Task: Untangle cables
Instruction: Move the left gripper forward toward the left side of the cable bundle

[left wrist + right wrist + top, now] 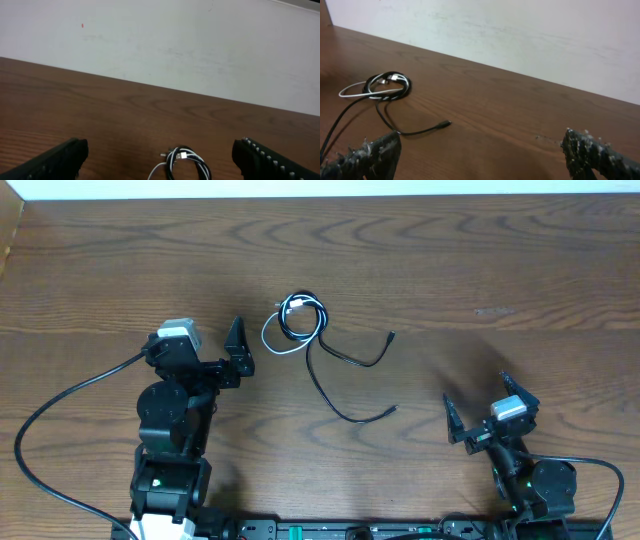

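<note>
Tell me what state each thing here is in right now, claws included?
black cables, coiled together at one end, loose tails lying flat on the table
white cable, looped, tangled with the black cables
left gripper, open, empty, touching no cable
right gripper, open, empty, apart from the cables

You've got a dark brown wood-grain table (540, 260) filling nearly the whole overhead view, w/ a pale wall (200, 45) running along its far edge. On the wall, left-wrist view, upper left, you'll spot a tiny red dot (82, 25); can't tell what it is. There's a faint light scuff (495, 311) on the tabletop, right of centre in the overhead. Right-wrist view, top left corner: a brown strip (324, 12) against the wall, too little showing to ID
</note>
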You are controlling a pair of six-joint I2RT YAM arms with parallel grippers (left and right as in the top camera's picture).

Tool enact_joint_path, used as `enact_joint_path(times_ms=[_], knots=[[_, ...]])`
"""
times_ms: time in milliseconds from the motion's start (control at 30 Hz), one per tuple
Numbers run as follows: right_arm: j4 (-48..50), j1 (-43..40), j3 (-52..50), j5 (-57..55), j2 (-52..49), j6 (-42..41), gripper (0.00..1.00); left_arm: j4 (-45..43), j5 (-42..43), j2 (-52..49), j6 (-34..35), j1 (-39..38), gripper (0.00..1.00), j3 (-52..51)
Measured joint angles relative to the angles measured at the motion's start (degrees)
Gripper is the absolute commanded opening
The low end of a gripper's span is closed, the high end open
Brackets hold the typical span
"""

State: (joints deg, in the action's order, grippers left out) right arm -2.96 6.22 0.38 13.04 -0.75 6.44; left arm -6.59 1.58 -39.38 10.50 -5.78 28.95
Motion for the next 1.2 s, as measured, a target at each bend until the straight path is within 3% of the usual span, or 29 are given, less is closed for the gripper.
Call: enact_joint_path(times_ms=[1200], knots=[[0.0,0.0,0.0,0.0,0.0,0.0,0.99,-14.1,0.0,-15.5,0.0,0.0,0.98,0.0]])
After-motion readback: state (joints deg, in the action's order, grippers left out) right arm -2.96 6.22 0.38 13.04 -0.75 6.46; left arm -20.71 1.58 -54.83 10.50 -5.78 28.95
